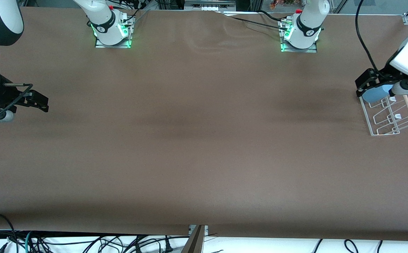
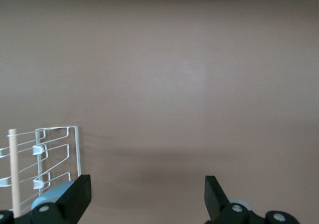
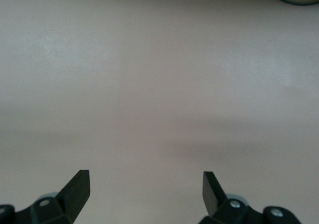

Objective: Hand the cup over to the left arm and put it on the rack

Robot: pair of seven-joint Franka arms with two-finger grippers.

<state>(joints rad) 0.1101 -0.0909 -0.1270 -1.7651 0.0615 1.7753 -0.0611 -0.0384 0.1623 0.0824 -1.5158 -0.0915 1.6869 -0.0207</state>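
Front view shows the light-blue cup [image 1: 375,93] lying on the rack [image 1: 383,133], left hand [image 1: 367,82] and right hand [image 1: 37,102] both released.

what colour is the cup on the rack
Light blue; the cup shows best in the front view, at the rack.

Brown table with cables along its edge

A wide brown table [image 1: 190,140] fills the view. A tangle of black cables [image 1: 84,242] lies on a white floor below the table edge nearest the front camera.
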